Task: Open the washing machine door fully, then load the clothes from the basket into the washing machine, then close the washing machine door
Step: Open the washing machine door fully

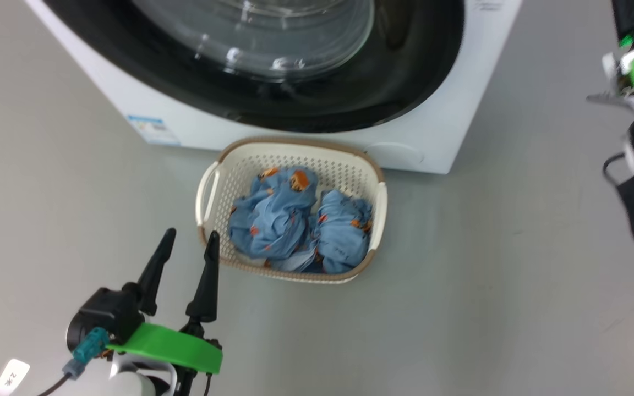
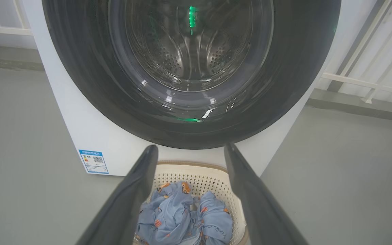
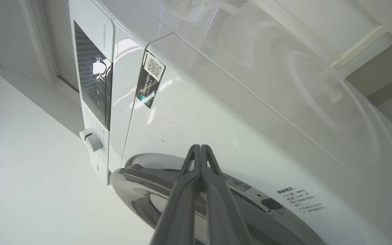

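Blue label (image 2: 93, 161) on washing machine (image 2: 80, 129)

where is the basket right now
In the head view the basket sits on the floor at centre, right in front of the washing machine, just beyond the left gripper.

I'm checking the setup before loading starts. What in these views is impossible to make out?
- Top of the washing machine door, with any handle: cut off by the upper edge, head and left wrist views.
- Sides of the basket: hidden behind the left gripper, left wrist view.
- How many clothes: bunched together, head view.
- Print on the blue label: too small, head view.
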You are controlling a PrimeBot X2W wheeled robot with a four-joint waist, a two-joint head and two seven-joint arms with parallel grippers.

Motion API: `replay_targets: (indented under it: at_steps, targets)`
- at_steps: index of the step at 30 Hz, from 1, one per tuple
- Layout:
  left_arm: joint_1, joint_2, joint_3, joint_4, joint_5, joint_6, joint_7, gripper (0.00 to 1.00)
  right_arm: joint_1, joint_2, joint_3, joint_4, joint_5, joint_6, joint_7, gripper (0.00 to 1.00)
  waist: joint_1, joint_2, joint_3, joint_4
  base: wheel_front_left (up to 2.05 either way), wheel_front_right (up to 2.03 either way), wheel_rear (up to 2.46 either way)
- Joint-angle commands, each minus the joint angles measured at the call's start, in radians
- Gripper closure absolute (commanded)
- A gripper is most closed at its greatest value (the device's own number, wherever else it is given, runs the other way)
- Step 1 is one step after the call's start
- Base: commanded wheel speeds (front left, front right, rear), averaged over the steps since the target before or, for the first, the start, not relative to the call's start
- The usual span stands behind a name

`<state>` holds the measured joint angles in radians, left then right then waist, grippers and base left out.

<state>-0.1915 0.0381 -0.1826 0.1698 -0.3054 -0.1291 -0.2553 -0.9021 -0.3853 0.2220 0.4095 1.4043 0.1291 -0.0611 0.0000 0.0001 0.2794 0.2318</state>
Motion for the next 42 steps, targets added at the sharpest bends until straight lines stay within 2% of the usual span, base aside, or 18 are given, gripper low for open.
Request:
replay_targets:
  at_steps: [1,10,15,25,35,42]
  targets:
    - [-0.036,0.012,0.028,-0.024,-0.012,-0.002,-0.006,0.0,-0.03,-0.008,0.017,-0.01,0.034,0.002,0.031,1.0,0.0,-0.0001,0.05,0.045,0.0,0.0,0.0]
    - [-0.068,0.012,0.012,-0.028,-0.041,-0.002,-0.006,0.0,-0.151,-0.042,0.075,0.09,0.182,0.002,0.326,1.0,0.0,-0.0001,0.105,0.069,0.0,0.0,0.0]
    - [-0.085,0.012,0.0,-0.032,-0.053,-0.002,-0.006,0.0,-0.211,-0.05,0.073,0.15,0.221,0.002,0.433,1.0,0.0,-0.0001,0.135,0.081,0.0,0.0,0.0]
    - [-0.115,0.012,-0.025,-0.039,-0.078,-0.002,-0.006,0.0,-0.318,-0.046,0.076,0.238,0.242,0.002,0.572,1.0,0.0,-0.0001,0.189,0.101,0.0,0.0,0.0]
    - [-0.135,0.012,-0.047,-0.042,-0.095,-0.002,-0.006,0.0,-0.379,-0.032,0.091,0.273,0.217,0.002,0.614,1.0,0.0,-0.0001,0.21,0.118,0.0,0.0,0.0]
    - [-0.138,0.012,-0.054,-0.037,-0.096,-0.002,-0.006,0.0,-0.361,-0.014,0.106,0.255,0.21,0.002,0.644,1.0,0.0,-0.0001,0.2,0.118,0.0,0.0,0.0]
